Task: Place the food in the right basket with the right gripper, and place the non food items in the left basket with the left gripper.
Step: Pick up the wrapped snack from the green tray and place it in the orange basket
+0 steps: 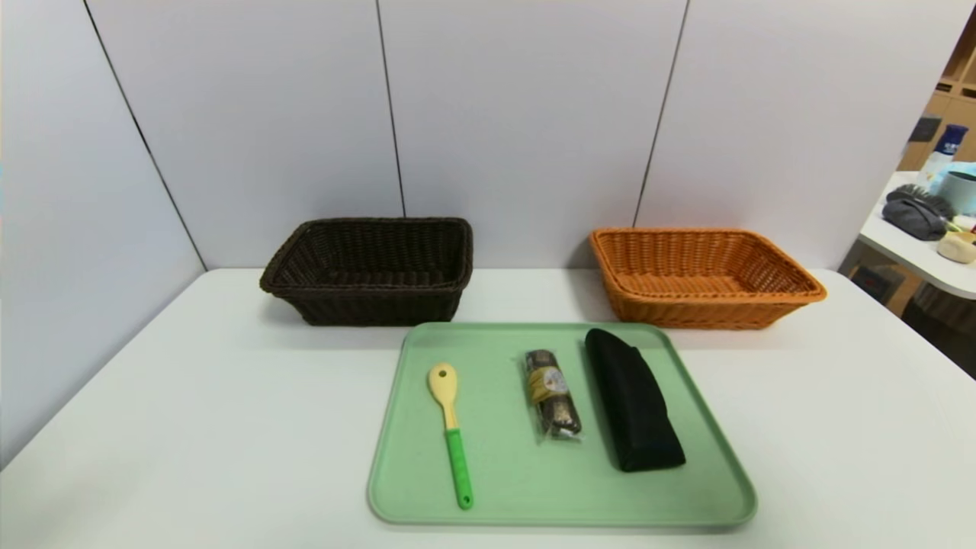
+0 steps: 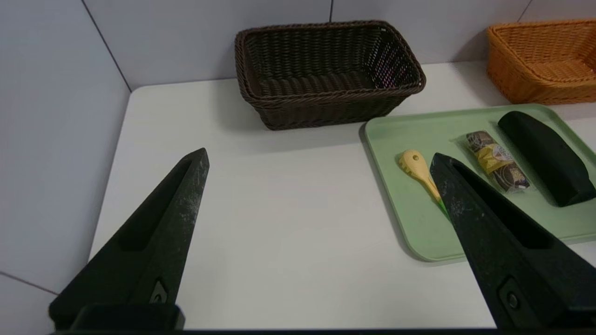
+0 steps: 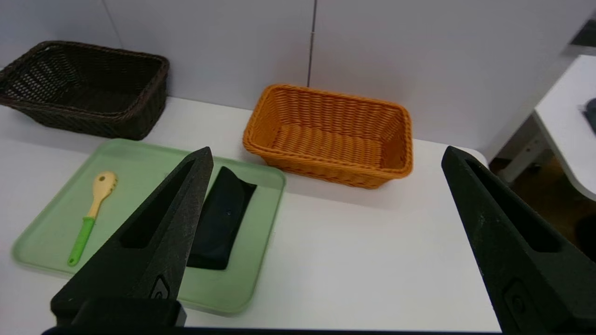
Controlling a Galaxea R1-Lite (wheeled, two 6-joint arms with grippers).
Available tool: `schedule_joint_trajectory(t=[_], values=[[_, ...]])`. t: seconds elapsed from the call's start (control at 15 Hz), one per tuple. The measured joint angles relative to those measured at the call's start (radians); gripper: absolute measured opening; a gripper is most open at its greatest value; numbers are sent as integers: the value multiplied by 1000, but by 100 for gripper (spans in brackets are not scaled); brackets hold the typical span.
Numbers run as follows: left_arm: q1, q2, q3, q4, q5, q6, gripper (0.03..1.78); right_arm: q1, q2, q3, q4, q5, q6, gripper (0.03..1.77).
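Jaws [image 2: 320, 158] wide apart, snack [image 1: 553, 393] on tray [image 1: 503, 488], outside their gap

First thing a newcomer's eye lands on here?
Probably the bright orange basket, at the table's back right, with the dark brown basket to its left. Next, the long black case on the right side of the green tray, and the spoon's vivid green handle at the tray's left.
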Motion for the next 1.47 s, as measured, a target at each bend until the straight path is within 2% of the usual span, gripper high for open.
schedule_joint_trajectory(t=[0.13, 0.27, 0.4, 0.47, 0.67, 0.8, 1.13, 1.47], values=[[-33, 96, -14, 0, -18, -8, 169, 103, 121, -62, 5, -34, 7, 170], [-89, 171, -17, 4, -15, -31, 169, 197, 225, -106, 7, -96, 21, 170], [-156, 249, -23, 1, 25, -48, 169, 286, 339, -148, 16, -150, 33, 170], [-193, 278, -27, 0, 50, -58, 169, 320, 385, -163, 24, -161, 36, 170], [-322, 355, -34, -2, 157, -120, 169, 404, 533, -196, 45, -174, 47, 170], [-374, 398, -35, -29, 211, -132, 169, 447, 612, -219, 80, -174, 56, 170], [-433, 483, -37, -62, 260, -142, 169, 544, 764, -286, 206, -174, 156, 170], [-448, 509, -30, -57, 263, -152, 169, 647, 919, -450, 327, -183, 327, 170]])
